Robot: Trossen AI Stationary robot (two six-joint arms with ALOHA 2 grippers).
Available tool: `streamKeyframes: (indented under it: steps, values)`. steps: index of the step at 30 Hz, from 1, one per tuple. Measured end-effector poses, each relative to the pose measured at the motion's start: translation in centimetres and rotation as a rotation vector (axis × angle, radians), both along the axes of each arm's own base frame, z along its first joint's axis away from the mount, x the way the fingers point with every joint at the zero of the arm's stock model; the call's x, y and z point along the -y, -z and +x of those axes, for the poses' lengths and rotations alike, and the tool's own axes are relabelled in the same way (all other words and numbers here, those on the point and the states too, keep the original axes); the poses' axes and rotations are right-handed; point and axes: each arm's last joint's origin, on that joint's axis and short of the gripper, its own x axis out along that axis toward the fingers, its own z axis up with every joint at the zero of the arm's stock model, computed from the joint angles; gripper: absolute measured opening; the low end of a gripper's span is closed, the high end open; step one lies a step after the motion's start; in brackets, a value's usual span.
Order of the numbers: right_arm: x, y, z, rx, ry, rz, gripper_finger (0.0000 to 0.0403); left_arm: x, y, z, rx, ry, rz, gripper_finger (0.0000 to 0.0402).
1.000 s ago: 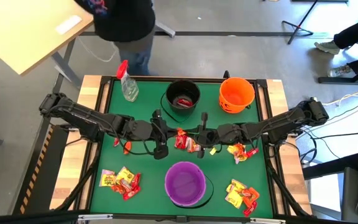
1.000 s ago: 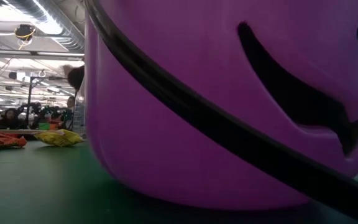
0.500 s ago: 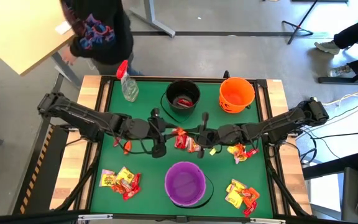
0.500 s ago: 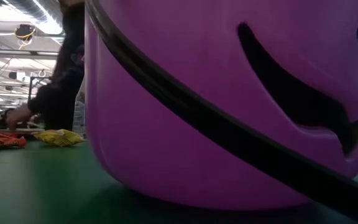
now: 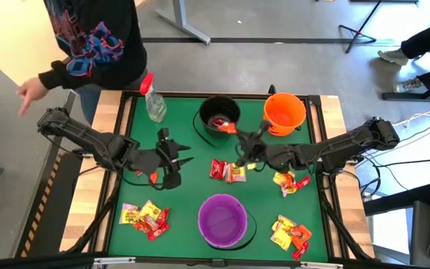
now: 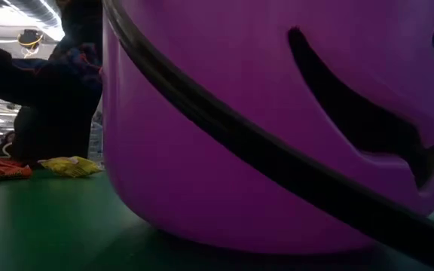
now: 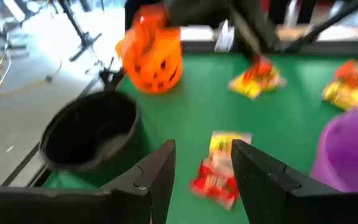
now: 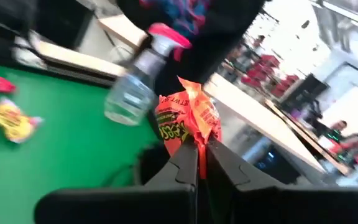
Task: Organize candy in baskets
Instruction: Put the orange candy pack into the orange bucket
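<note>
The left gripper (image 5: 176, 158) hovers open and empty over the green table (image 5: 185, 194), left of centre. The right gripper (image 5: 239, 137) pinches an orange-red packet (image 5: 228, 128), crinkled and flat, its long axis pointing from the fingers toward the black bucket (image 5: 219, 118), just at its rim.

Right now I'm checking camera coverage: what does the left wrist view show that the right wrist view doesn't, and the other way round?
Only the left wrist view shows the orange bucket, part of the purple bucket, and the open, empty left gripper above a loose packet.

Only the right wrist view shows the spray bottle and a person's dark top behind.

Both show the black bucket, the right gripper with an orange-red packet, and the green table with loose yellow and red candy on it.
</note>
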Motion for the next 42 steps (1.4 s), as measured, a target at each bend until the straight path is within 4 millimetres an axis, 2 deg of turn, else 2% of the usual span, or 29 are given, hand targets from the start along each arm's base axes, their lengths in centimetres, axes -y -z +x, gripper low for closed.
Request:
streamKeyframes:
  steps: [3, 10, 15, 18, 24, 28, 31, 36, 42]
  values:
    - [1.4, -0.7, -0.7, 0.005, -0.007, 0.051, 0.0016, 0.3, 0.6, -0.6, -0.033, -0.073, 0.025, 0.0151]
    - [5.0, -1.0, -2.6, -0.073, -0.193, 0.262, 0.0016, 1.5, 3.1, -2.7, 0.022, -0.186, 0.108, 0.0150]
    - [7.7, -1.1, -4.7, -0.130, -0.143, 0.382, 0.0016, 1.6, 6.1, -4.1, 0.051, -0.229, 0.073, 0.0150]
    - [9.1, -1.3, -6.1, -0.156, -0.114, 0.427, 0.0017, 1.7, 7.6, -3.9, 0.124, -0.259, 0.031, 0.0150]
    - [11.3, -2.4, -9.5, -0.154, -0.085, 0.495, 0.0017, 1.9, 10.0, -3.7, 0.160, -0.212, -0.004, 0.0150]
    - [12.8, -3.2, -12.0, -0.116, 0.002, 0.507, 0.0017, 1.9, 10.4, -3.7, 0.169, -0.198, -0.031, 0.0150]
    - [14.0, -3.0, -13.7, -0.148, 0.114, 0.508, 0.0017, 2.0, 10.4, -3.6, 0.182, -0.198, -0.043, 0.0150]
    - [15.7, -1.9, -16.2, -0.259, 0.418, 0.520, 0.0017, 2.0, 10.3, -3.6, 0.187, -0.198, -0.047, 0.0150]
    - [17.1, 0.0, -17.5, -0.261, 0.512, 0.619, 0.0017, 2.0, 10.2, -3.5, 0.201, -0.201, -0.050, 0.0150]
